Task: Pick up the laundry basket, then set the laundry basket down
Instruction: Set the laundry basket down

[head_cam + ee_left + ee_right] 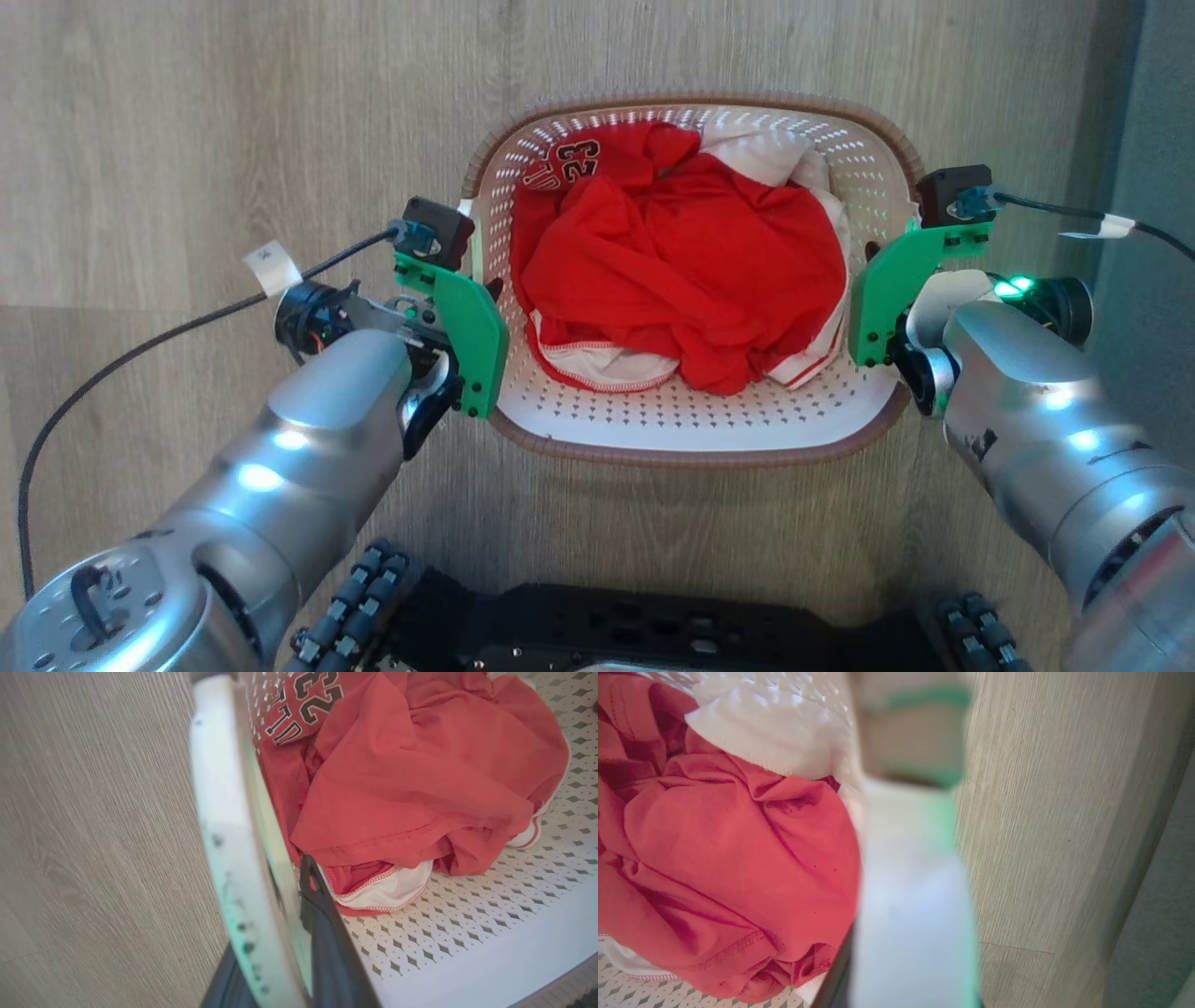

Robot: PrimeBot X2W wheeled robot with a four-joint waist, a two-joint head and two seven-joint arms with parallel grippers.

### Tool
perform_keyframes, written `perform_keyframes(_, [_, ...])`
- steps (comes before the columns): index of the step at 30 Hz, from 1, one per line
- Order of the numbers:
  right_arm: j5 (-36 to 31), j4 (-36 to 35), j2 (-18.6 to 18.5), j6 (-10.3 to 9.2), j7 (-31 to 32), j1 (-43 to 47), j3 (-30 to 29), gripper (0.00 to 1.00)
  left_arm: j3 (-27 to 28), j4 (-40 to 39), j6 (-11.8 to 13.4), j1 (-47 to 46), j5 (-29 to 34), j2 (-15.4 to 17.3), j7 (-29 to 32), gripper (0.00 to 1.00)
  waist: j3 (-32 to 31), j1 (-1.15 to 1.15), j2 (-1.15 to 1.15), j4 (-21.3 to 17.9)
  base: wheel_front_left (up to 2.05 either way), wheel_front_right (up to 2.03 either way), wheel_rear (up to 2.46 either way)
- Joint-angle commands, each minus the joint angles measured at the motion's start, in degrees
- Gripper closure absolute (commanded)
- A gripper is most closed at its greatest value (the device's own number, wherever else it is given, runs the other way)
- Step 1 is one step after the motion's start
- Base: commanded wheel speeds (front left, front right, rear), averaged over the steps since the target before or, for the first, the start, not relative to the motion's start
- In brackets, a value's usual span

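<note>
Right in front of your black base (607, 625), the laundry basket (691, 453) is between both arms, with wood floor (187, 140) all around it. Your left gripper (485, 294) is clamped on the white left handle (219, 812), one dark finger inside the wall and one outside. Your right gripper (876, 271) looks clamped on the right handle (910, 905) too, though that wrist view is blurred; farther in, red and white clothes (681, 261) lie heaped in the basket.
</note>
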Motion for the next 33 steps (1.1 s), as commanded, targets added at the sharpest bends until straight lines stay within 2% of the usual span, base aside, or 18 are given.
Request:
perform_keyframes(1, [-2.43,-0.91,1.59,0.85,-0.44,2.37,1.58,1.00,0.09,-2.36,-0.80,-2.38,1.66,-0.75,-1.24,1.00,1.12,-0.01,0.00,-0.43,0.00,0.00,0.00])
perform_keyframes(17, [-6.74,-0.89,0.96,0.85,-2.32,-0.50,-1.25,1.00,0.05,-2.22,-0.68,-5.80,1.56,-0.75,-2.34,1.00,6.26,-0.01,0.00,-0.44,0.00,0.00,0.00])
perform_keyframes(33, [-10.76,-0.88,0.66,0.85,-2.02,-1.09,-4.89,1.00,0.05,-3.82,-0.32,-5.93,1.41,-0.75,-4.00,1.00,7.97,-0.01,0.00,0.25,0.00,0.00,0.00])
